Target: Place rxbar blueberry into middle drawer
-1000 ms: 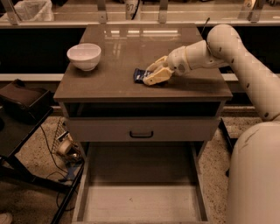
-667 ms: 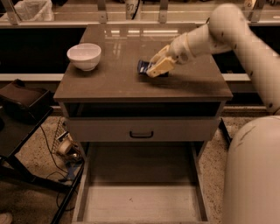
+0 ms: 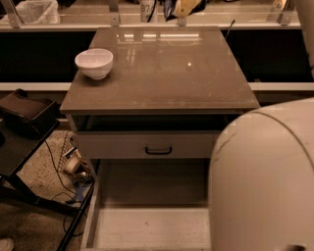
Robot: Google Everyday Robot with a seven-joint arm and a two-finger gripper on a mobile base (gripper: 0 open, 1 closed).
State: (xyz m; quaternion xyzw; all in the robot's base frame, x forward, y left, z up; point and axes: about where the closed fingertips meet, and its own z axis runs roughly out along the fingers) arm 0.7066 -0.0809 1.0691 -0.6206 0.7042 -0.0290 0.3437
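- The robot's pale body [image 3: 265,181] now fills the view at 4 o'clock, where before it showed only at the right edge. It hides the right part of the middle drawer [image 3: 147,228].
- The arm no longer lies across the cabinet top [image 3: 167,73], which reflects the lights.
- The middle drawer stands pulled out at 6 o'clock, its pale floor showing, below the drawer front with a black handle [image 3: 158,150].
- A white bowl [image 3: 94,62] sits at 10 o'clock on the top, unmoved.
- Cables and clutter [image 3: 73,169] lie on the floor at 8 o'clock.
- The gripper [image 3: 185,7] has risen to 12 o'clock, cut by the edge, clamped on the bar.
- The rxbar blueberry [image 3: 168,9] hangs there, off the top, well apart from the drawer.
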